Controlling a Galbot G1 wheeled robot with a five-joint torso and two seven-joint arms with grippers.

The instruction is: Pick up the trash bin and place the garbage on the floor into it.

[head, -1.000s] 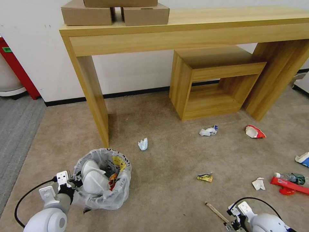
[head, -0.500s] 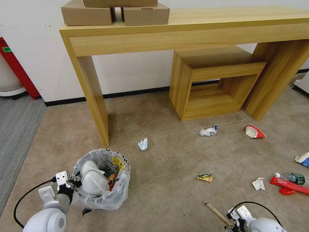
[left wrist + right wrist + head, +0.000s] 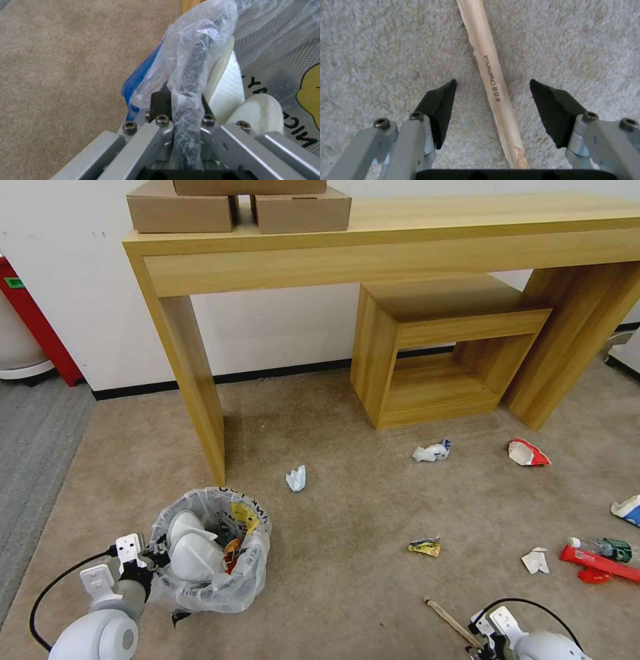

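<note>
The trash bin (image 3: 213, 580), lined with a crinkly plastic bag, stands on the beige floor (image 3: 347, 513) at the lower left with white slippers (image 3: 193, 557) and wrappers inside. My left gripper (image 3: 152, 565) is shut on its rim (image 3: 186, 100), bag and all. My right gripper (image 3: 483, 645) hangs low at the bottom right, open. In the right wrist view its fingers (image 3: 441, 100) straddle the wooden stick (image 3: 491, 85) lying on the carpet, without touching it. More garbage lies about: a crumpled paper (image 3: 297, 479), a crushed blue-white cup (image 3: 432, 451), a red-white cup (image 3: 527, 453).
A yellow wrapper (image 3: 425, 546), a white scrap (image 3: 535, 561), a green-labelled bottle (image 3: 603, 547) and a red packet (image 3: 597, 565) lie right of the stick (image 3: 447, 617). A wooden desk leg (image 3: 197, 387) stands just behind the bin, with a low shelf unit (image 3: 440, 353) under the desk.
My right gripper has sunk lower over the stick. The left gripper and the bin have barely moved.
</note>
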